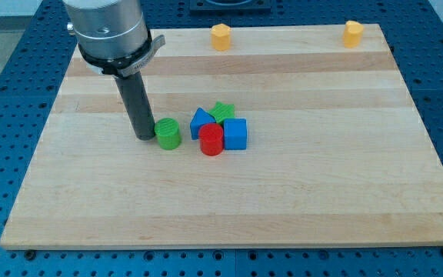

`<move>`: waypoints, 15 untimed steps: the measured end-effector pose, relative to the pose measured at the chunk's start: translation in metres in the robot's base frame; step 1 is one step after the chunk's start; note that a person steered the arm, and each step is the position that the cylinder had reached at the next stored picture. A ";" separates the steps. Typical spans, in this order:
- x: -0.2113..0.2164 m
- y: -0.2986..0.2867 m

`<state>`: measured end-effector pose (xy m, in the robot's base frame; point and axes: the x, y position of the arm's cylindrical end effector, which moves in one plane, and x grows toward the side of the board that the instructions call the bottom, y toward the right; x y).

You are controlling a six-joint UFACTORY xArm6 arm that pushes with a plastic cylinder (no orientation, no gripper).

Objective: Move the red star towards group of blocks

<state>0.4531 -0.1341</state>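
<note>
No red star shows in the camera view. A red cylinder [211, 140] stands in a tight group with a blue triangular block [201, 121], a green star [222, 111] and a blue cube [235, 133] near the board's middle. A green cylinder [168, 133] stands just left of that group, a small gap apart. My tip [144, 137] rests on the board right beside the green cylinder's left side, close to touching it. The dark rod rises from there to the arm's grey flange at the view's top left.
Two orange-yellow blocks stand at the wooden board's top edge, one at the top middle [220, 36] and one at the top right [352, 33]. The board [283, 208] lies on a blue perforated table.
</note>
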 end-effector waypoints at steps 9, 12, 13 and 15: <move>-0.252 -0.142; -0.170 -0.096; -0.171 -0.095; -0.194 -0.109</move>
<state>0.2591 -0.2426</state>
